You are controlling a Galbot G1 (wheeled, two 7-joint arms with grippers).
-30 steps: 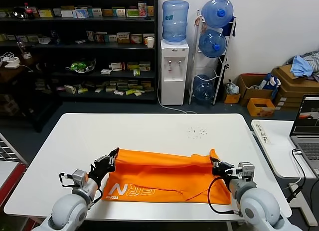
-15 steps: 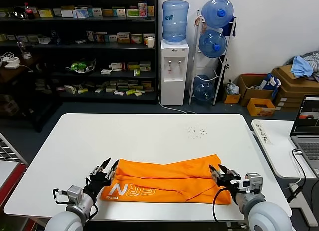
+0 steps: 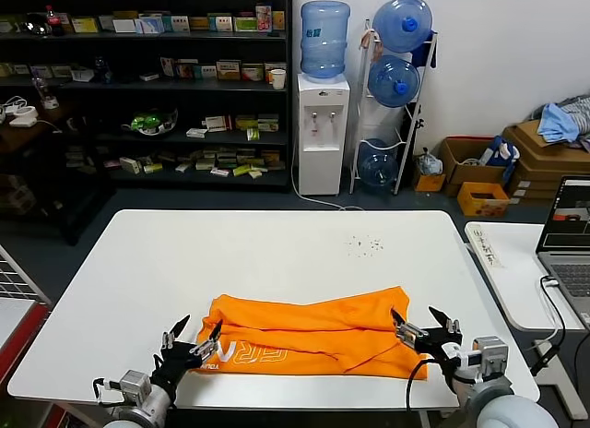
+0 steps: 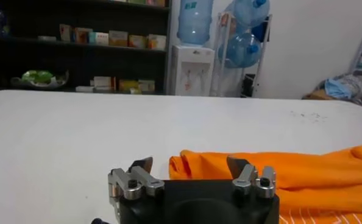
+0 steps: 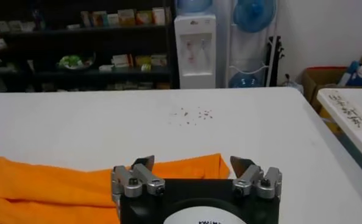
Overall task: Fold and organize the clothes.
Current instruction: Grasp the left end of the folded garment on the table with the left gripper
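Head view: the folded orange T-shirt lies along the near edge of the white table, with the left gripper and right gripper spread open at its two ends.
Left wrist view: jaws apart, the shirt's end just beyond them.
Right wrist view: jaws apart, holding nothing.

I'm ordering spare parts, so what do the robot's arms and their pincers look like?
Both arms have rounded light grey shells with black cables looping near the wrists. The left pincer and right pincer match: a black body carrying two silver metal knuckle blocks with dark screws, each ending in a dark pointed fingertip. The right one's base shows a white round panel.
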